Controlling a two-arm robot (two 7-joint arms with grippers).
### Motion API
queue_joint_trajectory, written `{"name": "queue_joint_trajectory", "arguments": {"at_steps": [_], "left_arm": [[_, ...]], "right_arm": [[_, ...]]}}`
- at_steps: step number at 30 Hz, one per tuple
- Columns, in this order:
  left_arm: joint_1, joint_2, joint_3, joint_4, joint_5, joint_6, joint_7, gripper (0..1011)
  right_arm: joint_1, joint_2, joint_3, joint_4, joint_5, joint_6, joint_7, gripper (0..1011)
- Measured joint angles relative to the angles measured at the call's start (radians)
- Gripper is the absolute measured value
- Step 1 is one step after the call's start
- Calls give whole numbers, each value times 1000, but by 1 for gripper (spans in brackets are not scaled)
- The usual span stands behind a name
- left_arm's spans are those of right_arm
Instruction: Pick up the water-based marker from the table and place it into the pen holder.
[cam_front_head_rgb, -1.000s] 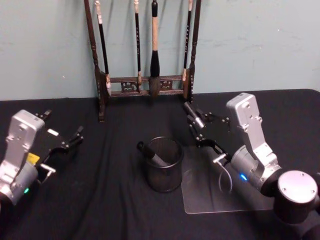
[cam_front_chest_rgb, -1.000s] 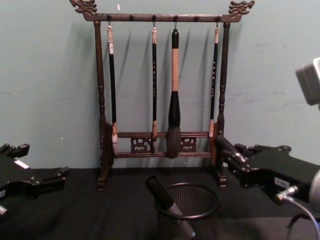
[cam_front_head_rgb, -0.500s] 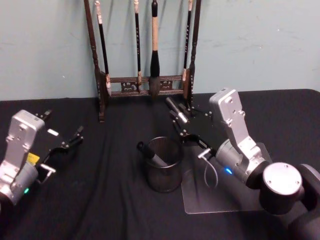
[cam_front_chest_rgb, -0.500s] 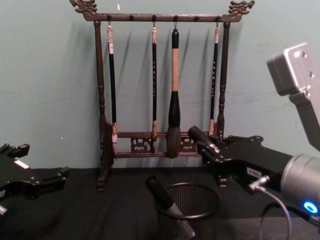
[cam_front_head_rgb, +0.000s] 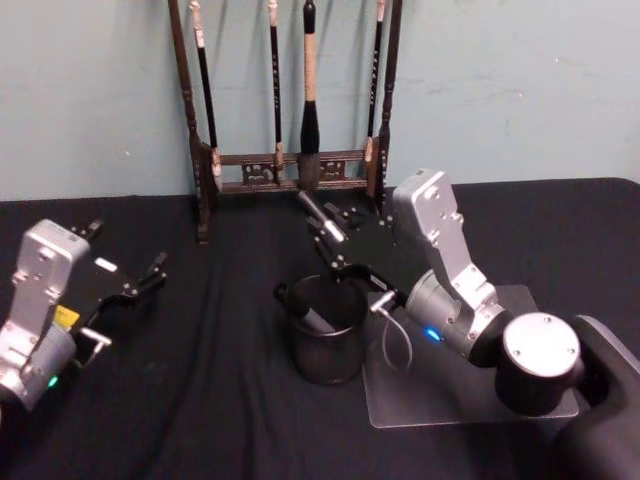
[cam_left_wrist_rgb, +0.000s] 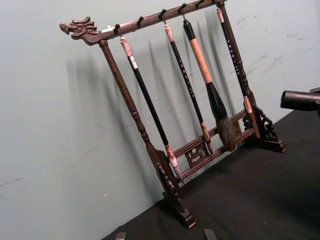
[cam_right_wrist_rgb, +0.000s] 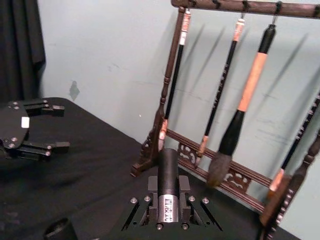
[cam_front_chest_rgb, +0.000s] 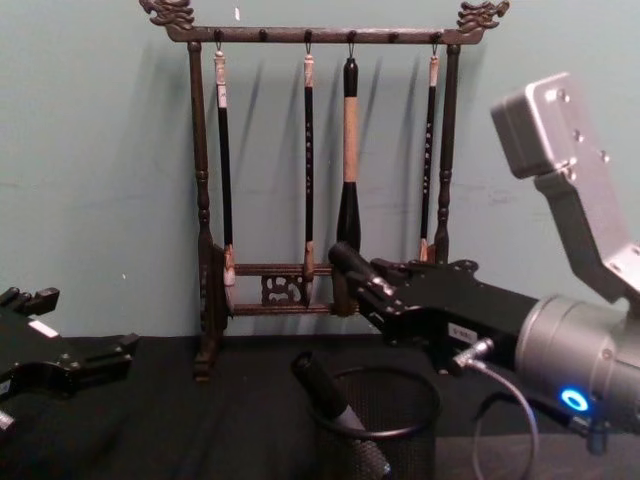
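- The right gripper (cam_front_head_rgb: 338, 245) is clenched on the water-based marker (cam_front_head_rgb: 318, 220). In the right wrist view the dark barrel with its labelled grey band (cam_right_wrist_rgb: 168, 187) sits pinched between the two fingers.
- The marker is held in the air, off the tabletop (cam_front_head_rgb: 200, 400). It is tilted, with its free end pointing up and away toward the brush rack (cam_front_head_rgb: 290, 160).
- In the head view the marker lies over the far rim of the pen holder (cam_front_head_rgb: 328, 350). In the chest view the marker (cam_front_chest_rgb: 352, 265) is above the holder's opening (cam_front_chest_rgb: 378, 410) and clear of the rim, touching nothing but the gripper.
- The pen holder stands upright near the middle of the tabletop. A second marker (cam_front_head_rgb: 300, 308) leans inside it, with its dark cap sticking out over the rim on the robot's left side.
- A clear sheet (cam_front_head_rgb: 450, 400) lies flat on the tabletop just to the right of the holder, under the right arm.
- The left gripper (cam_front_head_rgb: 128, 246) is parked at the left side of the tabletop, well apart from the holder. Its fingers are spread and it grasps nothing; the right wrist view shows the same (cam_right_wrist_rgb: 52, 126).
- The brush rack stands against the wall at the back, with four brushes (cam_front_chest_rgb: 347, 180) hanging from it.
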Motion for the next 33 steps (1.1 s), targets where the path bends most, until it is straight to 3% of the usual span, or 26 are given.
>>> {"name": "queue_joint_trajectory", "arguments": {"at_steps": [20, 33], "left_arm": [[0, 0, 0, 0, 0, 0, 0, 1009], [0, 0, 0, 0, 0, 0, 0, 1009]], "right_arm": [[30, -16, -54, 31, 2, -7, 15, 242], [37, -17, -64, 35, 3, -5, 20, 241]]}}
